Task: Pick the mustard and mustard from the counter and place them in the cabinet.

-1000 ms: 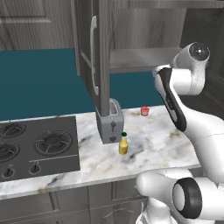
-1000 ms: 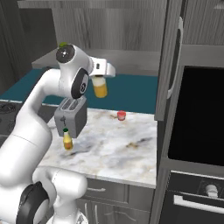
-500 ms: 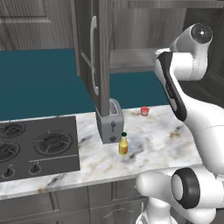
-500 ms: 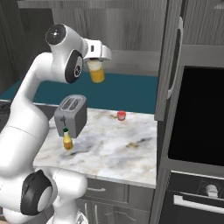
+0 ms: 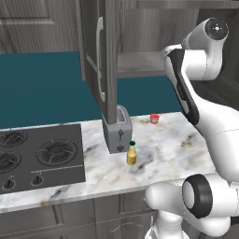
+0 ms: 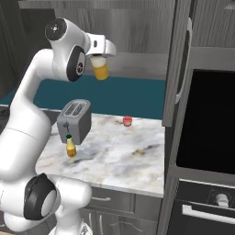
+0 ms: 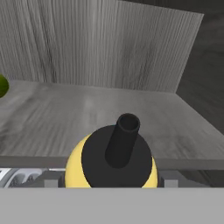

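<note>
On your far left in the left base view, the black gas hob (image 5: 39, 156) is lying flush in the white marble worktop (image 5: 158, 156). Next to it the grey toaster (image 5: 116, 135) is standing under the open cabinet door (image 5: 100, 56), and the small mustard bottle with the green cap (image 5: 132, 153) is standing upright just in front of the toaster. Farther right, the red cup (image 5: 154, 118) is sitting near the back wall. In the right base view your pincer (image 6: 100, 58) is pinching the larger mustard bottle (image 6: 100, 69) from above, holding it high over the worktop in front of the cabinet shelf (image 6: 137, 69). In the hand view its dark nozzle (image 7: 124, 140) is pointing toward the camera, with the shelf stretching beyond.
</note>
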